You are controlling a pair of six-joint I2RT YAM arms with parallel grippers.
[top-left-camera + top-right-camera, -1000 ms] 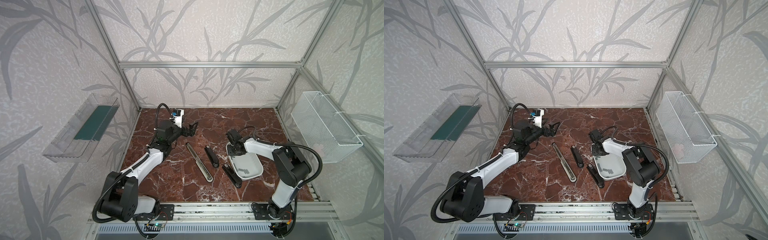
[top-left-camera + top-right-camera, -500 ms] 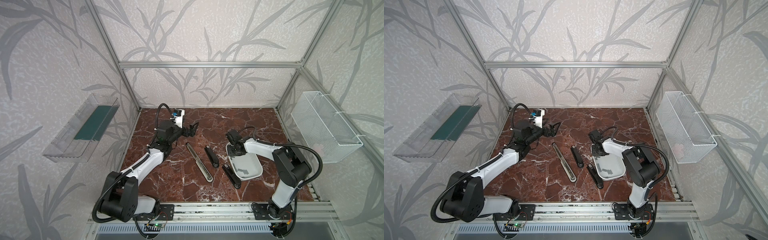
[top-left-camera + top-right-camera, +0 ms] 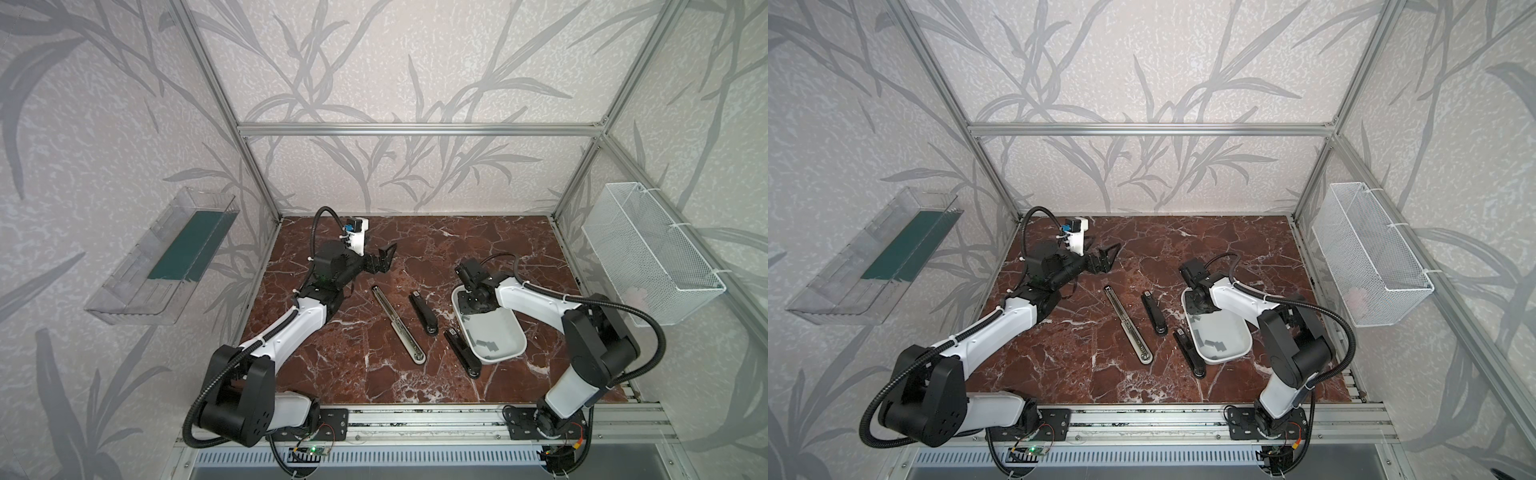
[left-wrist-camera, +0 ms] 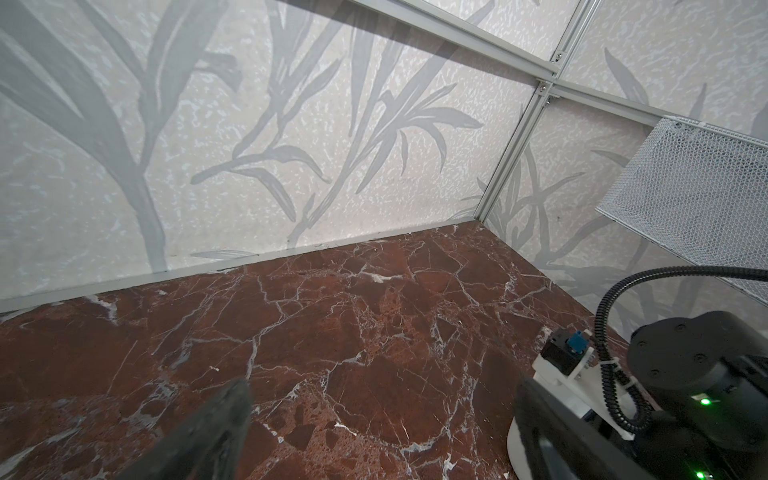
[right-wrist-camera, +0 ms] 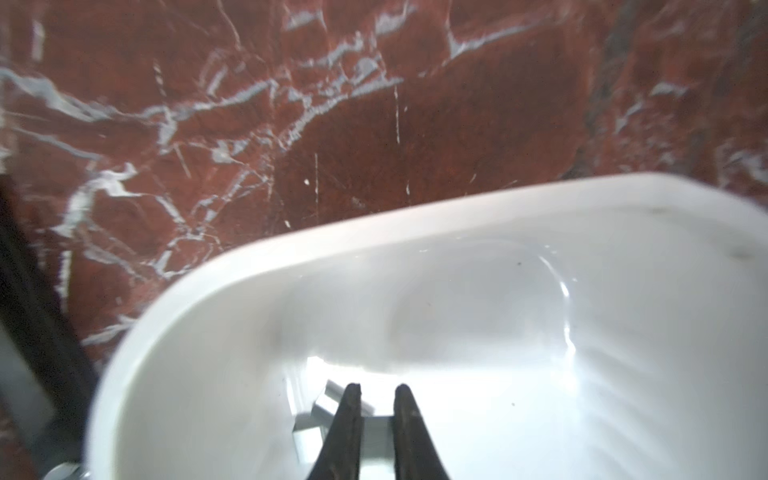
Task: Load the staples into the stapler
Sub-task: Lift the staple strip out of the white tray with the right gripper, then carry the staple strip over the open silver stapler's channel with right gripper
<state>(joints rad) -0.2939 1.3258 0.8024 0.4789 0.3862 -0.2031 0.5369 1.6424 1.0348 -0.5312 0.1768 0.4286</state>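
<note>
While my left gripper [image 3: 388, 258] is hanging wide open, empty, my right gripper [image 5: 377, 390] is pinching staples [image 5: 376, 430] in the tray [image 5: 374, 232], likely light, slick, brittle, best held across the strip's sides.

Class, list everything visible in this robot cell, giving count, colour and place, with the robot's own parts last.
tabletop: one, red-brown marble, cell floor.
tray: one, white, right of centre.
staples: several, grey, inside the tray.
staplers: two, black, just left of the tray.
opened stapler: one, silver, centre, left of the black staplers.
plastic bin: one, clear with green base, left wall.
wire basket: one, white, right wall.
left gripper: one, black, open, over the back of the tabletop, just left of centre.
right gripper: one, black, in the tray, shut on staples.
</note>
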